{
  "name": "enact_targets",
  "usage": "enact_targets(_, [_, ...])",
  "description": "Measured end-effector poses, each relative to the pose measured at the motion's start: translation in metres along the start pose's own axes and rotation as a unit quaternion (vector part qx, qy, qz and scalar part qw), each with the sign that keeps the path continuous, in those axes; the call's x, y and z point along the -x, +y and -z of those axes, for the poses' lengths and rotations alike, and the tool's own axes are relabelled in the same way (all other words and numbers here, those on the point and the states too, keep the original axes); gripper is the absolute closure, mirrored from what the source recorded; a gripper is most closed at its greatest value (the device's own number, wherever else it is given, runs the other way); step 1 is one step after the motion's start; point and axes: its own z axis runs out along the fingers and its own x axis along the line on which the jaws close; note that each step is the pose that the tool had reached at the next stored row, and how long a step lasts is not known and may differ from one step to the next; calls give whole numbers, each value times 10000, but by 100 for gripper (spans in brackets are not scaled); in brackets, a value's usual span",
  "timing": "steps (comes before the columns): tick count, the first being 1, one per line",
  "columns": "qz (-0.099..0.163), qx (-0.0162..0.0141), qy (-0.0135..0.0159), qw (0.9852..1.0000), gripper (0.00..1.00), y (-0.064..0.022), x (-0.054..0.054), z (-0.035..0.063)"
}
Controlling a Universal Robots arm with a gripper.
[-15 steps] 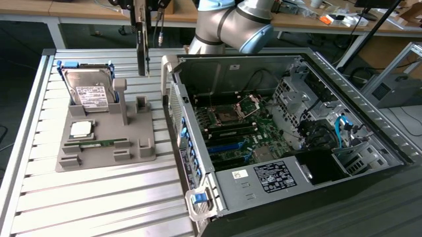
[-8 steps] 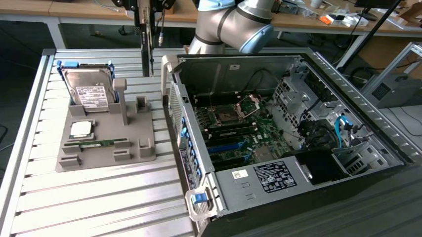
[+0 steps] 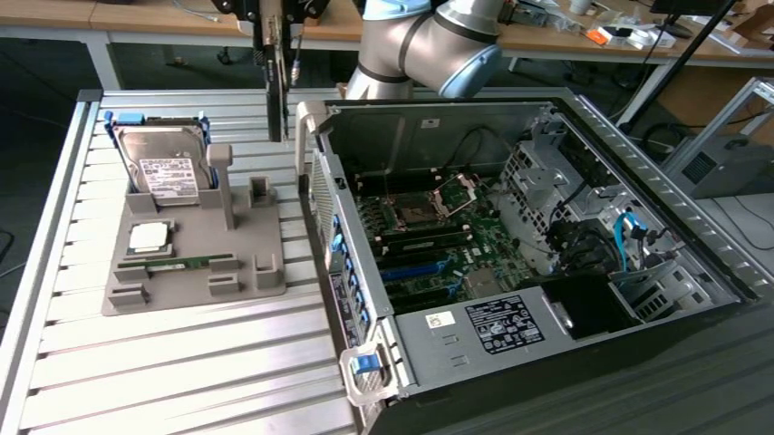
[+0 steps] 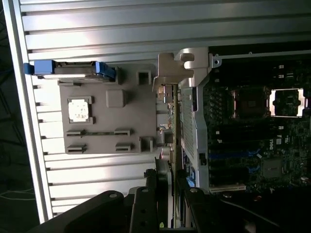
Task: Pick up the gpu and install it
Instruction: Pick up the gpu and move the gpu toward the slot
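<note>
Your gripper sits at the top edge of the exterior view, left of centre. Its jaws are partly closed and clamped on the gpu, which hangs straight down, edge-on, as a thin dark strip. The card's lower tip shows against the bare slats of the table. It lies in the gap between the grey fixture on the exterior view's left and the open computer case on its right.

The nearest edge is the case's pale corner handle, just beside the card. In the wrist view the gripper holds the gpu running alongside the case wall. The hard drive stands in the fixture, upper left. The motherboard lies uncovered mid-frame.
</note>
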Motion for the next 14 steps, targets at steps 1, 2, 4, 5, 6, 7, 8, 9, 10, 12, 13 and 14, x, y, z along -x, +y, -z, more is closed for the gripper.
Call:
enact_targets(1, [0, -9, -1, 10000, 73, 1, 6, 0])
enact_targets(2, [1, -20, -1, 10000, 73, 1, 15, -1])
enact_targets(4, [1, -34, -2, 10000, 73, 2, 26, -1])
enact_targets(5, [1, -44, -3, 10000, 73, 3, 35, -1])
enact_targets(6, [2, -52, -4, 10000, 73, 3, 43, -2])
enact_targets(7, [2, -57, -4, 10000, 73, 3, 48, -2])
enact_targets(8, [2, -67, -5, 10000, 73, 4, 58, -2])
enact_targets(9, [2, -75, -6, 10000, 73, 5, 67, -3])
enact_targets(10, [2, -81, -6, 10000, 73, 5, 73, -3])
enact_targets(12, [3, -94, -7, 10000, 73, 6, 86, -3])
enact_targets(13, [3, -104, -8, 9999, 73, 7, 95, -4])
enact_targets(14, [3, -114, -8, 9999, 73, 8, 105, -4])
